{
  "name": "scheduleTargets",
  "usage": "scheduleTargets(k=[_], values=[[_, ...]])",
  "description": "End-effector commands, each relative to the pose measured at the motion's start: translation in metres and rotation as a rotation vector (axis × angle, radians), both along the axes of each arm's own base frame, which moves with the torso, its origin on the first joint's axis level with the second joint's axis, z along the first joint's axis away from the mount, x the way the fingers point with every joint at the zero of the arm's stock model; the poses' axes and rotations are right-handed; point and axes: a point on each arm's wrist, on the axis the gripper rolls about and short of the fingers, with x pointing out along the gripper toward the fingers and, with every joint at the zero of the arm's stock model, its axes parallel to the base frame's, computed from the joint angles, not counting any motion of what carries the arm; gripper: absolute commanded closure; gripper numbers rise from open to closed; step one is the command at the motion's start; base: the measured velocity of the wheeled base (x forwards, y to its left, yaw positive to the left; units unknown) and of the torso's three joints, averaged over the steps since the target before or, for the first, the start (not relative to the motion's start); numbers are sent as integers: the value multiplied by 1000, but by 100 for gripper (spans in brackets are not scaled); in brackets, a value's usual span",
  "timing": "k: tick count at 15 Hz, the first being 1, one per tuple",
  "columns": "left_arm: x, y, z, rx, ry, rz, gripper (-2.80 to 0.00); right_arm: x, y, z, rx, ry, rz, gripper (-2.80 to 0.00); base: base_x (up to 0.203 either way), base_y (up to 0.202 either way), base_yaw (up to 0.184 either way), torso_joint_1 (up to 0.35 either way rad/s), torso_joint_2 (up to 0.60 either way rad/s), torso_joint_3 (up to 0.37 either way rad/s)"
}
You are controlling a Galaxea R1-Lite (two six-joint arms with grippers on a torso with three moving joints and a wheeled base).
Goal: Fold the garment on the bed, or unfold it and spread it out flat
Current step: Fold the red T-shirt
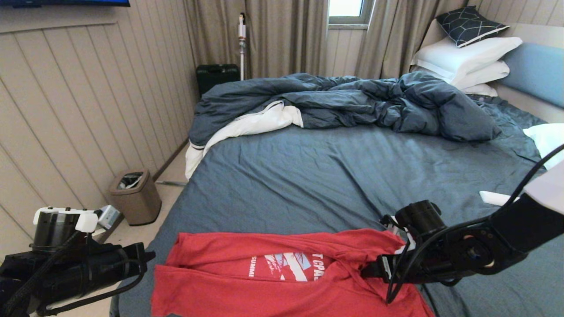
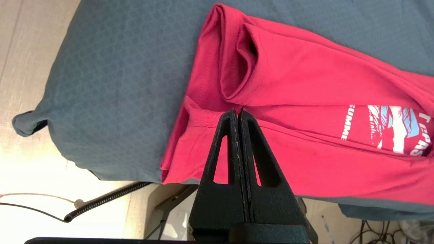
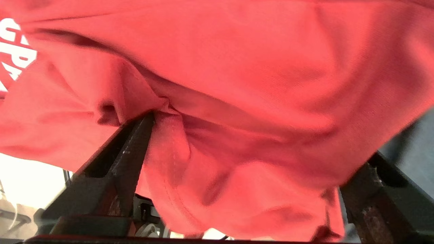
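Head view: the garment [image 1: 282, 277] lies at the bed's [image 1: 335, 176] near edge, partly folded; my right gripper [image 3: 244, 142] straddles a fold, jaws wide, gripping nothing; left gripper [image 2: 238, 113] closed, empty.

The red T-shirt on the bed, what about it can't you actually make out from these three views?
- Head view: the T-shirt runs off the bottom edge, and the right gripper covers its right end.
- Head view: folds hide most of the lettering; only fragments read.
- Right wrist view: cloth fills the space between the open fingers; contact is unclear.
- Left wrist view: the shut left gripper overlaps the shirt; touching or above, unclear.
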Motion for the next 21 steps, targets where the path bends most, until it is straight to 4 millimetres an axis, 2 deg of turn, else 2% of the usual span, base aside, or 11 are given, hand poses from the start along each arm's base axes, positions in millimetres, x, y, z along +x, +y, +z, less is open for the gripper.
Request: scheduleTargets(k=[1,7,10,13,18,21], values=[[0,0,0,-4,-1,0,0,1,3,-3,-1,9,8,0,0,0,0,0,0,0],[1,-1,-2,-3,8,-1,0,0,-3,0,0,1,-9,0,0,0,0,0,0,0],[2,-1,-3,-2,12,-1,0,1,-15,9,3,-29,-45,0,0,0,0,0,0,0],[2,-1,-3,-2,13,-1,0,5,-33,22,6,-78,-104,0,0,0,0,0,0,0],[3,-1,-3,-1,11,0,0,27,-78,42,-28,-107,-206,0,0,0,0,0,0,0],[3,-1,-3,-1,11,0,0,32,-98,43,-52,-107,-236,0,0,0,0,0,0,0]])
